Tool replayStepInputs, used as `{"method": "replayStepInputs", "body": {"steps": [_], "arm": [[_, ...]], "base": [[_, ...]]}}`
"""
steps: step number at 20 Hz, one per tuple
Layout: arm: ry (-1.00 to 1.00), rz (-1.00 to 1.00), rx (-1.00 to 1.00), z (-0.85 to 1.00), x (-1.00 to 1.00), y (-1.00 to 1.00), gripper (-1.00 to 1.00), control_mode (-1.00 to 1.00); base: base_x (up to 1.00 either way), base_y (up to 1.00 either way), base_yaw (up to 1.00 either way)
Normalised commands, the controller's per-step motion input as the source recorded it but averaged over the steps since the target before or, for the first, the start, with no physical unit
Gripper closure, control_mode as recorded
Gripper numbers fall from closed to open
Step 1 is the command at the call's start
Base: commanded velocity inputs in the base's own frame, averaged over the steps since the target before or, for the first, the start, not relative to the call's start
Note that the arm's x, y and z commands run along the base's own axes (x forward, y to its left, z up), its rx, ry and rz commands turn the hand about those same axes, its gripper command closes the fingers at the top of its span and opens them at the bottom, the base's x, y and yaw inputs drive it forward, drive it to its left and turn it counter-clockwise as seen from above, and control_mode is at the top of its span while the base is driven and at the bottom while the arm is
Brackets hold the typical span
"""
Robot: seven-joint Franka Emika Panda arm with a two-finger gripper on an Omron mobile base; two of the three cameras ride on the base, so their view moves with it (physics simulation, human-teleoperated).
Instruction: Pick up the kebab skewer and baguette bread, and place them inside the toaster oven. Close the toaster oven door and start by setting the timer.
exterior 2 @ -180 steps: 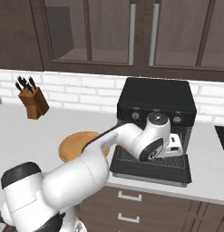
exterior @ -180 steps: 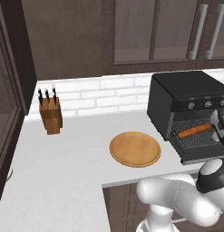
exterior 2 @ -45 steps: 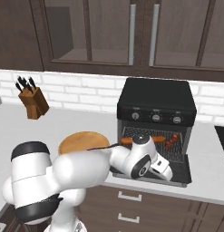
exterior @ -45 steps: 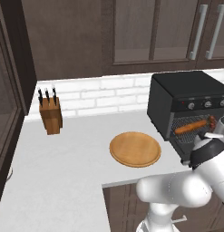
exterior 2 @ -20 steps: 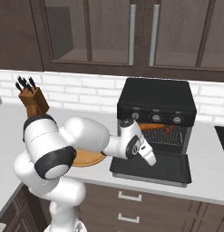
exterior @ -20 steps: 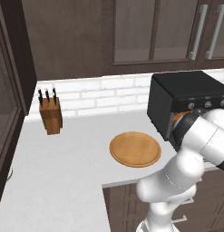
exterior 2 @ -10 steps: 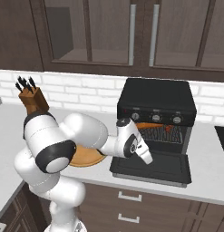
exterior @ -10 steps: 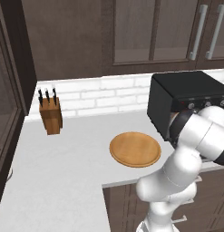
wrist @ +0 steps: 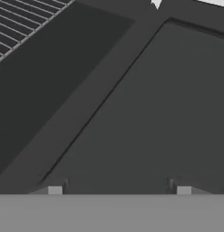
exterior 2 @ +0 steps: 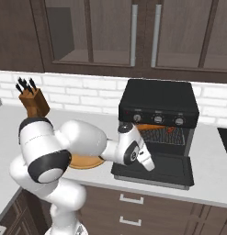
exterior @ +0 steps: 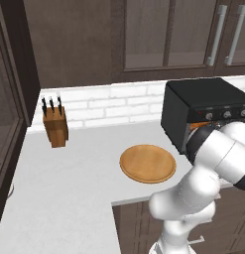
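The black toaster oven (exterior 2: 159, 102) stands on the counter with its door (exterior 2: 166, 169) folded down flat. On the wire rack inside lie the orange-brown baguette bread (exterior 2: 143, 126) at the left and the dark red kebab skewer (exterior 2: 170, 130) further right. My gripper (exterior 2: 149, 164) hangs low over the left part of the door, just outside the oven mouth. In the hand view the gripper (wrist: 119, 190) is open, its two tips wide apart with nothing between them, facing the door's glass pane (wrist: 145, 113); the rack (wrist: 22, 22) shows at the top left. The oven (exterior: 208, 106) and a bit of baguette (exterior: 196, 125) sit behind my arm.
A round wooden plate (exterior: 147, 162) lies on the counter left of the oven. A knife block (exterior: 55, 126) stands near the back wall at the far left. Dark upper cabinets hang above the oven. The counter's front edge runs just below the door.
The rack with the skewer on it has been pushed into the oven. Over the last second the hand sank slightly toward the door and the jaws stand open.
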Motion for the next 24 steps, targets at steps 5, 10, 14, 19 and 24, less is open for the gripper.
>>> {"method": "replayStepInputs", "body": {"steps": [5,10,14,19,24], "arm": [[-0.04,0.04,0.06,0.23,-0.96,-0.01,-1.00,-1.00],[-0.01,0.33,0.01,0.24,-0.87,0.00,-1.00,-1.00],[0.12,0.50,0.00,0.14,-0.53,0.00,-1.00,-1.00],[0.28,0.43,0.02,0.00,-0.13,0.02,-1.00,-1.00],[0.32,0.29,0.00,0.00,0.00,0.03,-1.00,-1.00]], "base": [[0.00,0.00,0.00],[0.00,0.00,0.00],[0.00,0.00,0.00],[0.00,0.00,0.00],[0.00,0.00,0.00]]}}
